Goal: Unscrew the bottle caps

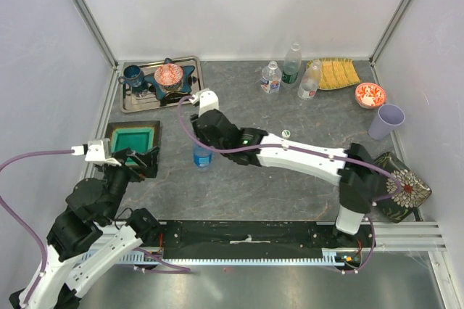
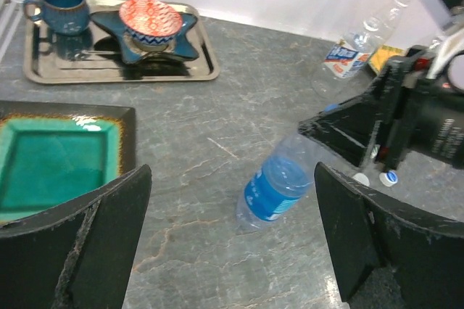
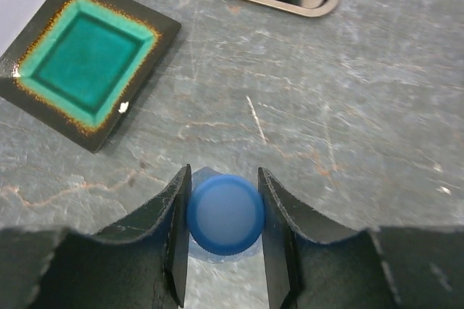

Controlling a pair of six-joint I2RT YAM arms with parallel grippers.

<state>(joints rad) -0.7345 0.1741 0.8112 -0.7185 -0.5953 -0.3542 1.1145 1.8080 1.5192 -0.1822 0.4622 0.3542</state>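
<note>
The blue-tinted bottle [image 1: 202, 157] stands mid-table, also seen in the left wrist view [image 2: 279, 186]. My right gripper [image 1: 204, 141] reaches it from the right side. Its fingers [image 3: 275, 240] press both sides of the round blue cap [image 3: 225, 214], so it is shut on the cap. My left gripper [image 2: 232, 244] is wide open, high, to the left of the bottle and apart from it, holding nothing. Three more bottles stand at the back: one with a blue-white label [image 1: 270, 77], a greenish one [image 1: 291, 64] and a clear one [image 1: 310, 81].
A teal square plate [image 1: 133, 138] lies beside my left gripper. A metal tray [image 1: 187, 64] at the back left carries a blue mug and a star dish. Loose caps [image 2: 360, 178] lie near the right arm. A yellow plate [image 1: 338, 73], red bowl [image 1: 370, 94], lilac cup [image 1: 386, 120] and dark box [image 1: 403, 187] are at right.
</note>
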